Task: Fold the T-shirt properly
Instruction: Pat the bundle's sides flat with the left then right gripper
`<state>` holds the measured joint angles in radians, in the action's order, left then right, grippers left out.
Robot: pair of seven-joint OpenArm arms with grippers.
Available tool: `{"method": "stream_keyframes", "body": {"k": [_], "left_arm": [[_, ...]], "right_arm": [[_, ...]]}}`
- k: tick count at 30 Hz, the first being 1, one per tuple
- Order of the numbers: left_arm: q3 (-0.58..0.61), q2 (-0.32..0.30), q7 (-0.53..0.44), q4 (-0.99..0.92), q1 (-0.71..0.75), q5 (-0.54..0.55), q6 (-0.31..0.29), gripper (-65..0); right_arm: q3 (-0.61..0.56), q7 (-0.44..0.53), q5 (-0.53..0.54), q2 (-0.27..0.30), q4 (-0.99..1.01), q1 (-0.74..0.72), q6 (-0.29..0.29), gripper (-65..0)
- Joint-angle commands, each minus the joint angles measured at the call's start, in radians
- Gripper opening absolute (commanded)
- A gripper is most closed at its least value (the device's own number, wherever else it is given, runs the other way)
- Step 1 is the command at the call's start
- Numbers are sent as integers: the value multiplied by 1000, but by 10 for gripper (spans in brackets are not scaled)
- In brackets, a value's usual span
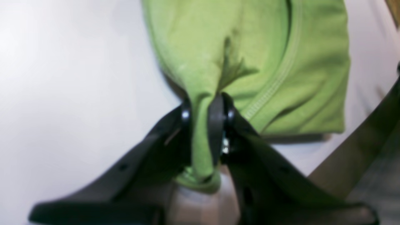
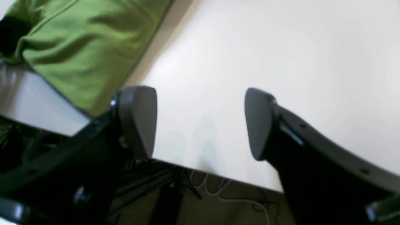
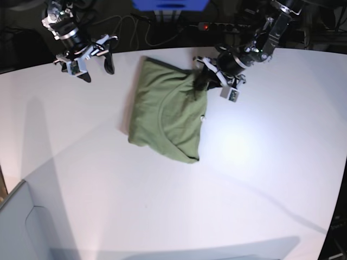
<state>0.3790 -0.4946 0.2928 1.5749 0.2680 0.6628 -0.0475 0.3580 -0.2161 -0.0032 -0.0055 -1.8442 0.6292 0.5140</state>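
- Left wrist view: the left gripper (image 1: pixel 203 115) is pinched tight on a gathered fold of the T-shirt (image 1: pixel 265 62). The rest of the cloth spreads away from the fingertips over the white table (image 1: pixel 62 93), collar seam curving beside the pinch.
- Right wrist view: the right gripper (image 2: pixel 200 122) stands wide apart and holds nothing. The shirt lies off to one side of it, past one finger (image 2: pixel 137 118); the table edge and cables on the floor (image 2: pixel 218 193) sit below.
- Base view: the shirt is partly folded mid-table, long axis running away from the robot. The left arm grips its far corner; the right arm hovers well apart, so the left is nearer. Nothing blocks the way.
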Motion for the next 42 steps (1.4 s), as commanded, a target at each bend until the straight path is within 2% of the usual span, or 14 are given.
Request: {"method": "stream_keyframes", "body": {"k": [1, 3, 7, 11, 13, 16, 19, 24, 26, 29, 36, 38, 40, 42], "left_arm": [[16, -45, 42, -11, -14, -36, 47, -650], [76, -102, 79, -17, -72, -41, 45, -650], [209, -158, 184, -18, -218, -107, 45, -650], [354, -189, 196, -18, -322, -289, 36, -650], [410, -191, 196, -20, -372, -392, -51, -650], [429, -178, 194, -20, -407, -544, -242, -650], [412, -126, 197, -21, -433, -717, -372, -650], [334, -42, 193, -109, -464, -984, -449, -650], [328, -8, 193, -146, -505, -1039, -476, -650], [321, 21, 194, -181, -556, -1049, -506, -642], [321, 27, 193, -153, -586, -1049, -504, -339], [321, 27, 193, -130, -589, -1049, -504, -271], [320, 27, 193, -113, -608, -1049, -504, -223], [318, 27, 196, -84, -619, -1049, -504, -202]], "right_arm": [[5, 25, 15, 3, -21, 4, 10, -255], [5, 25, 15, 3, -21, 1, 10, -255], [5, 22, 15, 3, -35, -18, 10, -255], [5, 17, 15, 3, -74, -19, 10, -255], [5, 19, 15, 3, -82, -33, 10, -254], [29, 16, 13, -1, -85, -50, 10, -254], [42, 16, 13, -3, -85, -56, 10, -254], [40, 16, 10, 0, -82, -84, 10, -254], [40, 14, 9, 2, -79, -98, 10, -254], [39, 14, 9, 2, -79, -122, 10, -254], [31, 14, 9, 0, -76, -164, 10, -254], [29, 14, 9, -1, -76, -170, 10, -256], [11, 14, 9, -1, -76, -194, 10, -258], [-4, 14, 9, -1, -76, -203, 10, -259]]}}
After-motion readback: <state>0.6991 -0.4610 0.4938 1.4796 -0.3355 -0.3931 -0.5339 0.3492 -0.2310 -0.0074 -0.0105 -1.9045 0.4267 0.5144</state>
